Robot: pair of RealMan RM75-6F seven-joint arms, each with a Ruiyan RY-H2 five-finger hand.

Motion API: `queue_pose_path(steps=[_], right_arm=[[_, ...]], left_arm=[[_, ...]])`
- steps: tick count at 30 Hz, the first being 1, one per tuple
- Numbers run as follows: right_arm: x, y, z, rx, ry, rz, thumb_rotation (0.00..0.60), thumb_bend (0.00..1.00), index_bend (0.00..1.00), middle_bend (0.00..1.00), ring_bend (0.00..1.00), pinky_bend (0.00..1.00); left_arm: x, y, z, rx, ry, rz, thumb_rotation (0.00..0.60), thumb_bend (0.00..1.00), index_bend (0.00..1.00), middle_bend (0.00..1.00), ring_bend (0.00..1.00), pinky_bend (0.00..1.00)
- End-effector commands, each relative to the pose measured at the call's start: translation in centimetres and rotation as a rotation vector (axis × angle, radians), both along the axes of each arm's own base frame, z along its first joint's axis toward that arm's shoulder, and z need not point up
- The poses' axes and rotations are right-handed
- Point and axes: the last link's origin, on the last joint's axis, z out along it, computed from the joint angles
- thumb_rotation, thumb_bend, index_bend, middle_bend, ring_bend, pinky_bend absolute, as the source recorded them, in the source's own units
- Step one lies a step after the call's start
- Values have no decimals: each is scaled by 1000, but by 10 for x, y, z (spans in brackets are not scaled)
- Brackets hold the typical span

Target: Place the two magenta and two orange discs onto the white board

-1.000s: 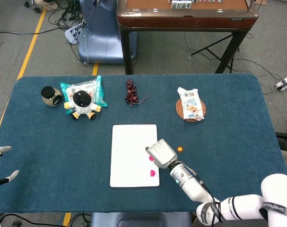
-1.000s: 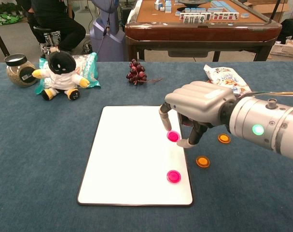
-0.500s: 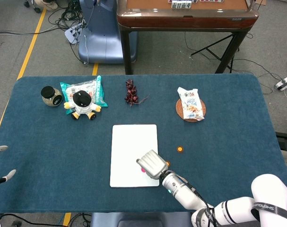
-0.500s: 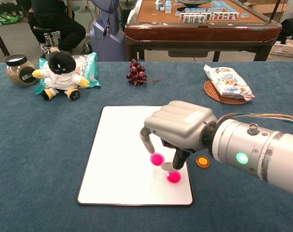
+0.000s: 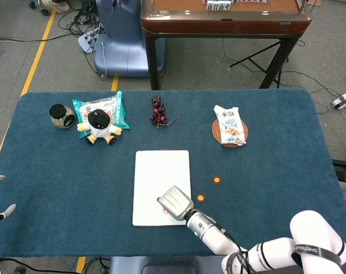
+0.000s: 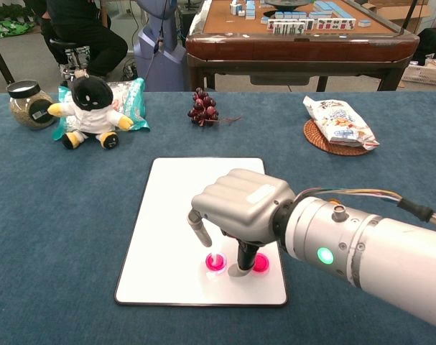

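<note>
The white board (image 5: 160, 177) (image 6: 176, 215) lies at the table's middle. Two magenta discs sit flat on its near right part. My right hand (image 5: 175, 201) (image 6: 238, 207) hovers over them, and a fingertip presses the left magenta disc (image 6: 216, 262) against the board, the thumb resting between the discs. The other magenta disc (image 6: 261, 264) lies just right of the thumb. In the head view the hand hides both. Two orange discs (image 5: 200, 198) (image 5: 216, 180) rest on the blue cloth right of the board. My left hand (image 5: 4, 211) shows only fingertips at the left edge, spread apart and holding nothing.
At the back stand a jar (image 5: 61, 116), a plush toy (image 5: 99, 127) on a green packet, a grape bunch (image 5: 157, 111) and a snack bag on a coaster (image 5: 230, 127). A wooden table (image 5: 224, 20) stands beyond the far edge.
My right hand moved toward the board's near edge and leftward, sliding one magenta disc along until it lies beside the other. The orange discs stayed put.
</note>
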Motion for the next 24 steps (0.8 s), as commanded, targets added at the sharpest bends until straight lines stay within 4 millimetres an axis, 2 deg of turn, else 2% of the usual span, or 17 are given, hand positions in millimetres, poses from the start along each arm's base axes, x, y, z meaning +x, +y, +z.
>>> queue_pose_path(steps=[1,6,10,19,24], right_arm=[[1,-1,-2,3,-5,-2,600,58,409,1000,1000,1000],[3,-2,1,-2,-21,2,600,44,395,1000,1000,1000],[-2,-5,13,-41,-12,8,600,79,395,1000,1000,1000],[-26,-13,46,-130,36,-24,600,145,395,1000,1000,1000],[-41,-15,56,-149,60,-51,600,156,395,1000,1000,1000]], left_arm=[[0,0,0,-1,0,0,600,46,327,301,342,522],[0,-1,0,-1,-2,1,600,46,327,301,342,522],[0,0,0,-2,0,2,600,46,327,301,342,522],[0,1,-2,-6,12,4,600,46,327,301,342,522],[0,1,-3,-6,15,7,600,46,327,301,342,522]])
